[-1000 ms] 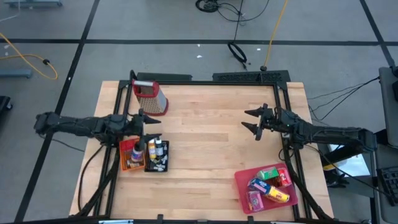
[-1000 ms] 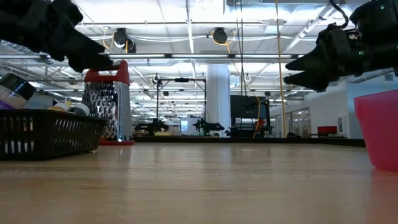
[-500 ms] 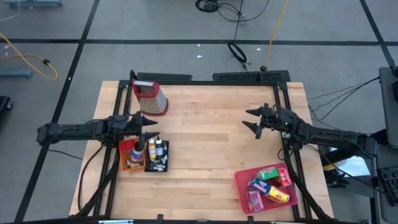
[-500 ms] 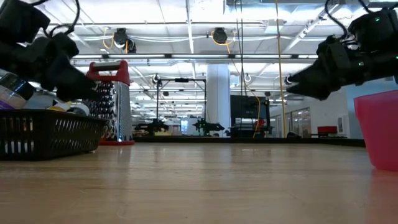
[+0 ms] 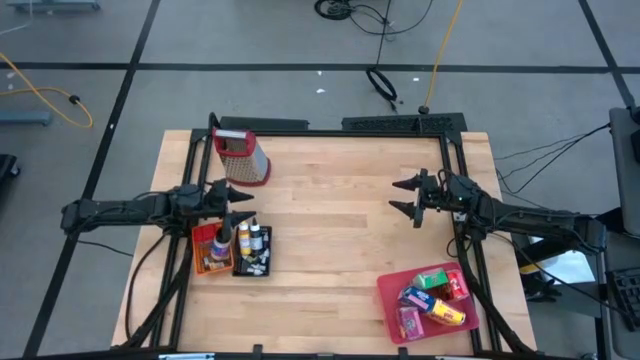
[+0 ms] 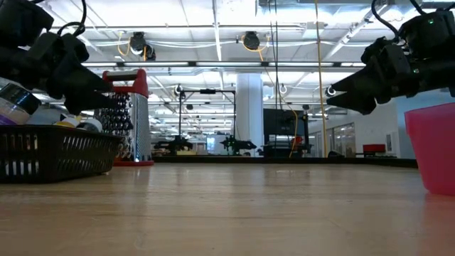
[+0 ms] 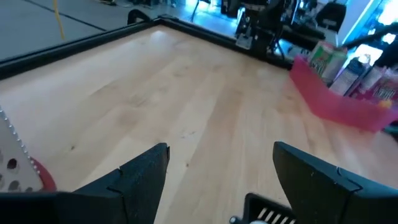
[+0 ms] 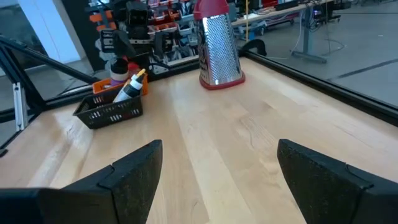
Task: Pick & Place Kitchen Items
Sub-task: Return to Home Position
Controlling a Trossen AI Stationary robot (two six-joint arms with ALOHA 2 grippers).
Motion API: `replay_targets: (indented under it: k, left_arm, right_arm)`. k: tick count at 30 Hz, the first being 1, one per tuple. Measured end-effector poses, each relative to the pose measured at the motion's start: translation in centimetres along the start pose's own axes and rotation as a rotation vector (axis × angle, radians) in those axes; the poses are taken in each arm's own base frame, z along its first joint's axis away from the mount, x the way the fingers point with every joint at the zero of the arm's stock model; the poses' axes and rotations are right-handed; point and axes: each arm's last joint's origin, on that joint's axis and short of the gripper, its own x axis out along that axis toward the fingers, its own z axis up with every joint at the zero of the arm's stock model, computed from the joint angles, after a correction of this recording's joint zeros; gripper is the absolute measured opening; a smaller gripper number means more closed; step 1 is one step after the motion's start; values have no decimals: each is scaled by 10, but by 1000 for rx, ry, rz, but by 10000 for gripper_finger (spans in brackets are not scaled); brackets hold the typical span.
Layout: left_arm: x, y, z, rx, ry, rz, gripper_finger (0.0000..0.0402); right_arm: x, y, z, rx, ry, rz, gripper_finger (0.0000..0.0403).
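The left gripper is held above the left side of the pale wooden table, near the far edge of two bins. Its fingers are spread apart with nothing between them. The right gripper is held over the right side, likewise spread and empty.

The small bottles are stood in the black bin, a slotted plastic basket. It touches the orange bin, in which more small items are packed. The cartons, green, red, blue, yellow and pink, are laid in the smooth pink tray at the front right corner. A tapered metal grater with a red top is stood at the back left.

The trays' contents are shown from above and from the side. In the low view the black bin's slotted wall, the grater's perforated face and one edge of the pink tray are shown.
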Motion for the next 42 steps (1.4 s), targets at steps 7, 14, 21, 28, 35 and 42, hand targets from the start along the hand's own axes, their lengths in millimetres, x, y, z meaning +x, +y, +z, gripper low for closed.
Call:
replay_targets:
  k: [7,14,21,28,35,42]
  left_arm:
    - [0,0,0,-35,-3,-1,294]
    - [0,0,0,-34,-4,-1,294]
    - [0,0,0,-34,-3,1,294]
    - [0,0,0,-33,-4,1,294]
    - [0,0,0,-33,-3,1,294]
    - [0,0,0,-33,-3,1,294]
  right_arm:
    - [0,1,-1,-1,7,4,308]
    - [-11,14,10,-31,-117,85,309]
    - [-16,19,16,-41,-188,127,308]
    - [-16,19,15,-41,-182,132,309]
    - [-15,19,15,-40,-177,131,309]
    - [-16,19,15,-40,-177,131,309]
